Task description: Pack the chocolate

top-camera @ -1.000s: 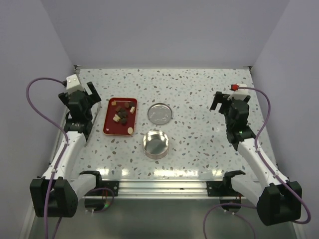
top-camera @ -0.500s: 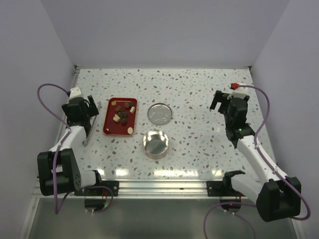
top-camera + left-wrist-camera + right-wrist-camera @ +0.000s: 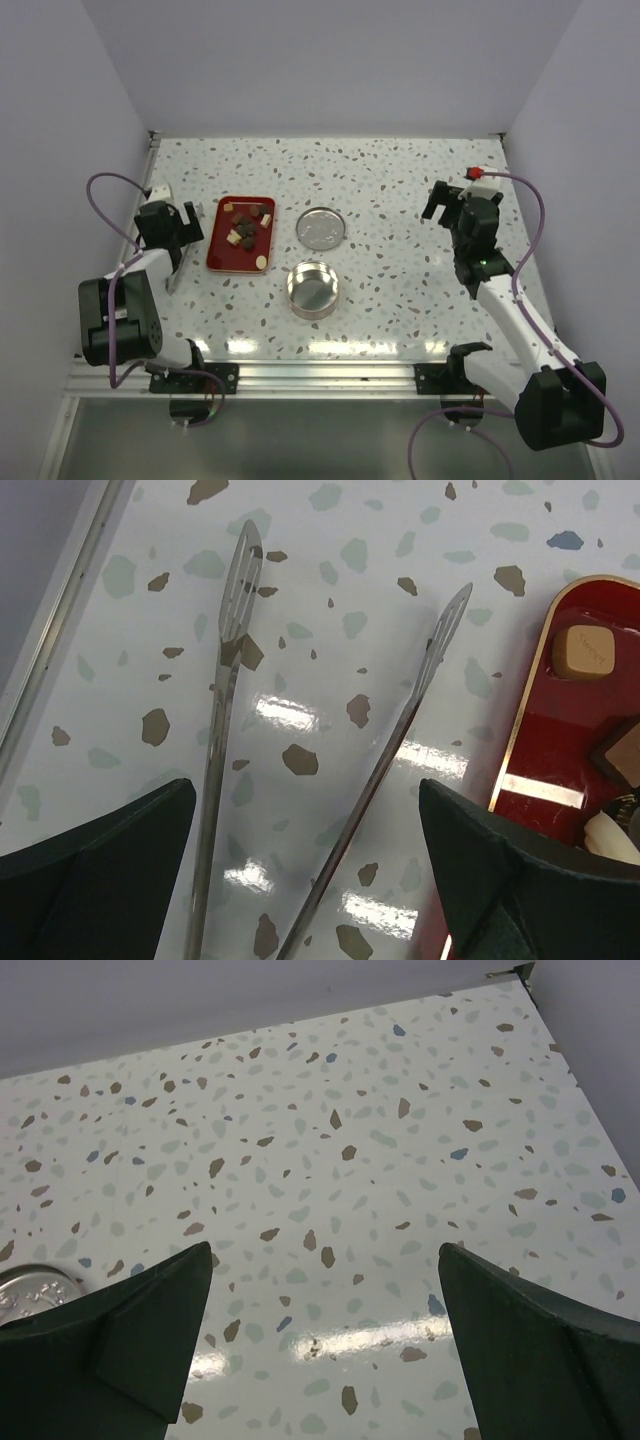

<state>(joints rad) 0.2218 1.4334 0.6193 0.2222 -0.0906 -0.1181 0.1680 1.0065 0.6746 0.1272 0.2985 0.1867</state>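
A metal rail (image 3: 320,375) runs along the near edge of a pale speckled terrazzo table (image 3: 400,270). Just beyond the rail, near the middle, stands a round, shallow silver metal tin (image 3: 312,288), open, its bare shiny floor showing. A little farther back lies its flat round silver lid (image 3: 322,227), apart from the tin. To the left of both sits a red rectangular tray with a thin gold rim (image 3: 222,258). On it lie the chocolate chunks (image 3: 245,226) — small bite-size pieces, some dark brown, some pale cream — all on the tray and none in the tin. Left of the tray, the left gripper (image 3: 178,225) hangs low over the table, its dark fingers spread wide and gripping nothing. Its wrist camera looks down on a pair of slim silver metal tongs (image 3: 222,710) lying flat on the table just beside the tray's edge, their two slotted arms splayed in the gap between the fingers. Across the table, well apart from the tray and tin, the right gripper (image 3: 447,205) is raised over bare tabletop, its fingers likewise wide apart and holding nothing — only a sliver of the lid shows at the edge of its wrist view. Plain lilac-grey walls (image 3: 320,70) close off the far side.
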